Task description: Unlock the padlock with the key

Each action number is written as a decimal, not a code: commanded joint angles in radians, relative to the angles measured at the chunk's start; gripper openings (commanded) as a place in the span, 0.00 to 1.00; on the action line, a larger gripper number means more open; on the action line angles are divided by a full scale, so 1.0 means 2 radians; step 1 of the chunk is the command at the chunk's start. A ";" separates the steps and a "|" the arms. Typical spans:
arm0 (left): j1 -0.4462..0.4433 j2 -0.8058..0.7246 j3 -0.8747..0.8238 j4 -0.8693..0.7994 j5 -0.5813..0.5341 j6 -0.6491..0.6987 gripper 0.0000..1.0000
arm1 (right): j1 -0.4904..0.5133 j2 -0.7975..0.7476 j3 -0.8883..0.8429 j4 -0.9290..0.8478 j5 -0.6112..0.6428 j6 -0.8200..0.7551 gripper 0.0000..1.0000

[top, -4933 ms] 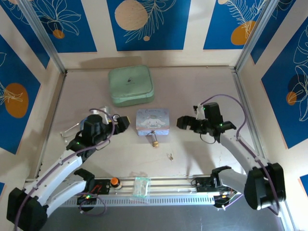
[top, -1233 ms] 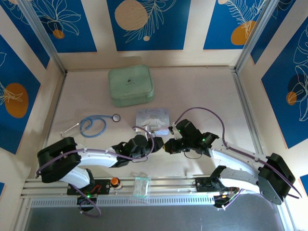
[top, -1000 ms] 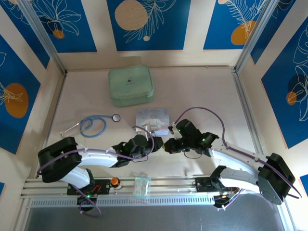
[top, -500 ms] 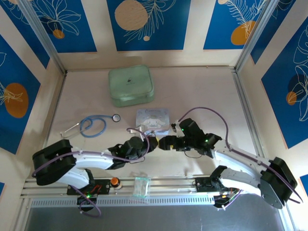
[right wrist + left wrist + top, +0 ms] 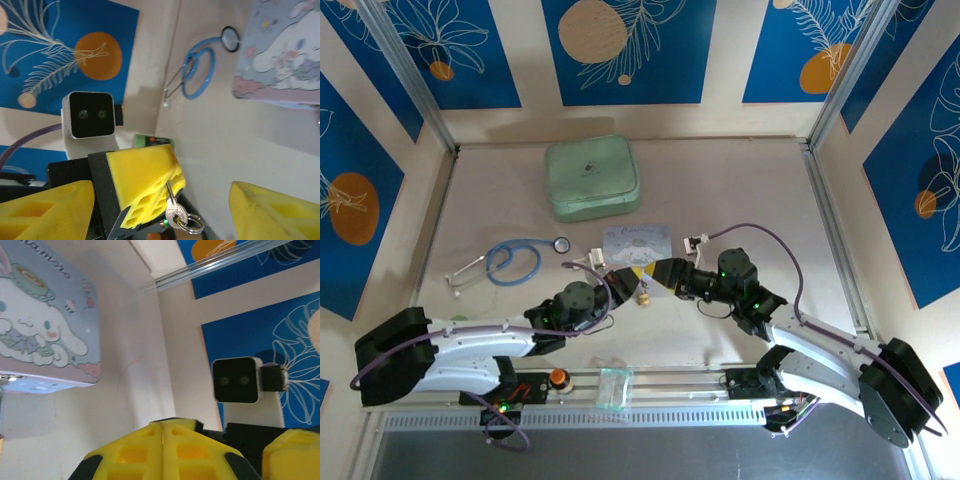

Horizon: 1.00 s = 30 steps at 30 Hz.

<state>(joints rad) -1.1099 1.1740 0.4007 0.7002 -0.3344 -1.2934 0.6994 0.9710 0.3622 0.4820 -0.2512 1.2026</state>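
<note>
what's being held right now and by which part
The left gripper pinches the key by its thin blade end; its round head and ring hang free. The right gripper is open and holds nothing.

White arm shells, black joints, yellow gripper fingers, purple cables

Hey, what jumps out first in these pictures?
The left pincer and the right pincer face each other closely in the middle, before a lavender cartoon-printed rectangular tin. The left pincer is shut on a small silvery metal key. A mint-green rounded-square tin sits behind.
</note>
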 commanded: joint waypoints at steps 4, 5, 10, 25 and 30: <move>0.001 -0.027 -0.004 0.039 -0.021 -0.001 0.00 | 0.024 0.027 0.005 0.084 -0.023 0.035 0.64; 0.001 -0.031 -0.005 0.041 -0.025 0.001 0.00 | 0.025 0.029 0.003 0.089 -0.024 0.037 0.62; 0.000 -0.054 -0.009 0.028 -0.041 0.004 0.00 | 0.023 0.037 -0.012 0.119 -0.018 0.050 0.51; 0.000 -0.042 -0.024 0.076 -0.053 -0.007 0.00 | 0.026 0.105 -0.014 0.222 -0.031 0.095 0.35; 0.000 -0.039 -0.035 0.091 -0.066 -0.015 0.00 | 0.022 0.100 -0.023 0.226 -0.024 0.105 0.22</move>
<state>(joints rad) -1.1103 1.0904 0.3523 0.8215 -0.4305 -1.3106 0.7448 1.1812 0.3325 0.9051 -0.3035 1.4006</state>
